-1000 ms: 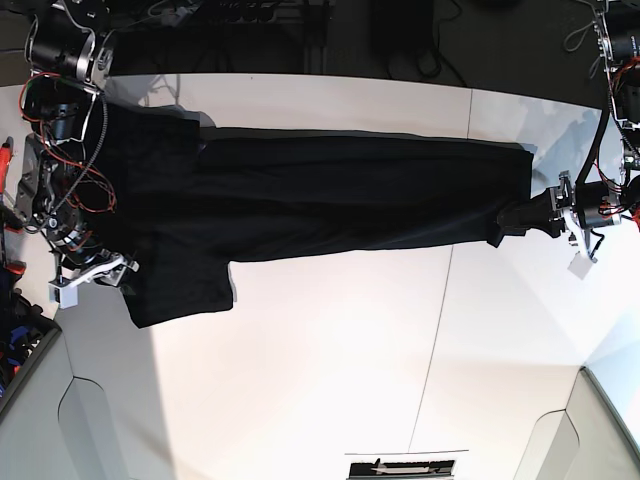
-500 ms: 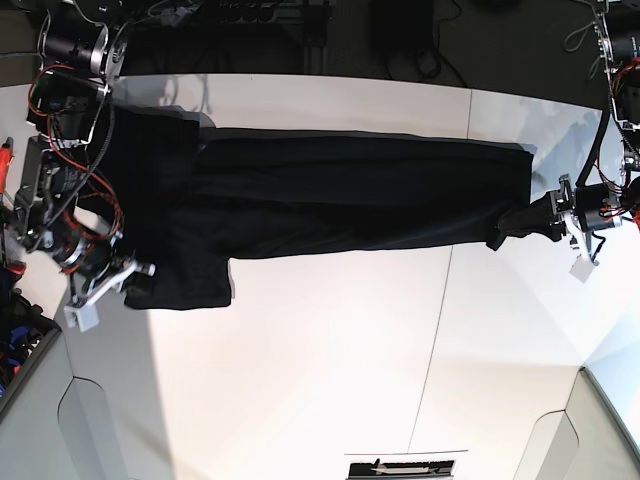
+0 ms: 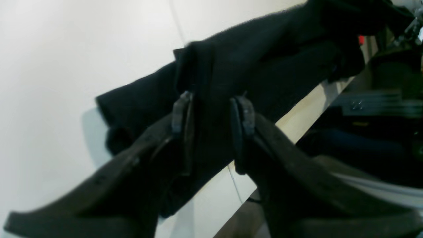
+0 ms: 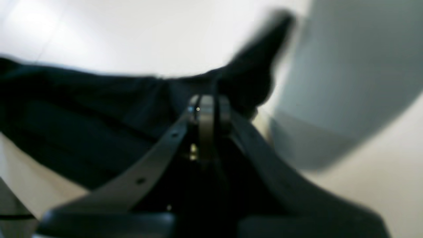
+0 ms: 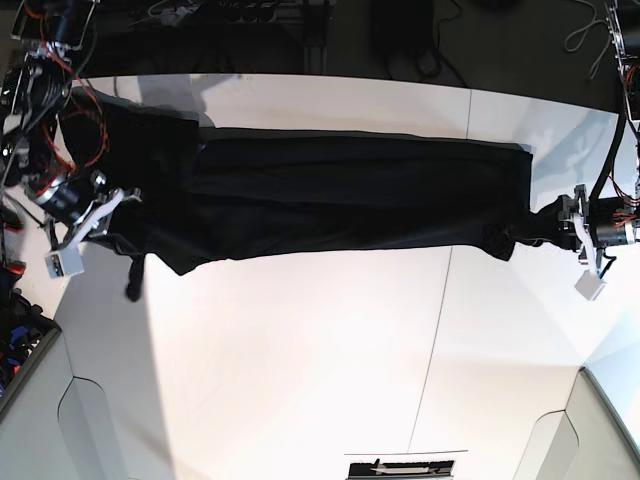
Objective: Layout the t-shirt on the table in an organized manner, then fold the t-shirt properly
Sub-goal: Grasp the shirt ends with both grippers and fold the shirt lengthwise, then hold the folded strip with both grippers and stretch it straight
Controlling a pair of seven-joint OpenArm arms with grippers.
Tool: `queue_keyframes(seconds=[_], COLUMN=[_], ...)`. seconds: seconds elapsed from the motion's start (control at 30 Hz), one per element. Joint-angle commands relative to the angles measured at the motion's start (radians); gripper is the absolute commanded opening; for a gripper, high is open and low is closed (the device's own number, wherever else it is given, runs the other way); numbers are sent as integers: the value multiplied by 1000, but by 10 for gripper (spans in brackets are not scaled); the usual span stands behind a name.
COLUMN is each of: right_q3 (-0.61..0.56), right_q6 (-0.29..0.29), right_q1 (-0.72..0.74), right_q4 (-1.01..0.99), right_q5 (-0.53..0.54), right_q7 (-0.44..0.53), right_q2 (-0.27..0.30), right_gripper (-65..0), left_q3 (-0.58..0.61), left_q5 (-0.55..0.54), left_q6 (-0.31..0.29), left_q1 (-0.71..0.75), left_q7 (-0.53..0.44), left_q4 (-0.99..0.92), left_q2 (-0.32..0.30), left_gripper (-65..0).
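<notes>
Lifting sleeve at 9 o'clock: right gripper [image 5: 112,205] had clamped shut on t-shirt [image 5: 350,195], sleeve now off table [image 5: 330,350]. Left gripper [image 3: 210,110] was part open near hem at 3 o'clock. Shirt stretched across table; layout unfinished, judging.

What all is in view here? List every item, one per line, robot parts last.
t-shirt: one, black, stretched in a long band across the far half of the table, held at the left end.
table: one, white, fills most of the base view, with a thin dark seam running across it.
grey panels: two, grey, angled at the table's near corners.
cables and equipment: several, dark, beyond the table's far edge.
left gripper: one, dark, at the base view's right, jaws part open above the t-shirt's cloth.
right gripper: one, dark, at the base view's left, jaws pressed together on the t-shirt's edge, a strip of cloth hanging below it.
</notes>
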Motion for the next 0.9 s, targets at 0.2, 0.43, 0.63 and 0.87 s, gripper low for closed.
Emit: queue_keyframes(seconds=[0.2, 0.43, 0.63, 0.87], right_q3=[54, 53, 53, 53], right_q6=[5, 5, 2, 2], right_q1=[-121, -208, -216, -216], right_q4=[138, 138, 137, 137], right_q5=[11, 3, -15, -19], right_q7=[14, 21, 28, 42], right_q2=[18, 9, -6, -26], right_gripper=[-650, -461, -243, -243], left_q3=[-9, -106, -239, -243], left_q5=[-30, -30, 177, 190], left_q6=[-9, -9, -9, -9], left_q1=[73, 139, 147, 182], left_q7=[-7, -12, -167, -204], left_q4=[92, 92, 91, 91], left_q2=[-23, -23, -23, 6], left_gripper=[-435, -344, -298, -275])
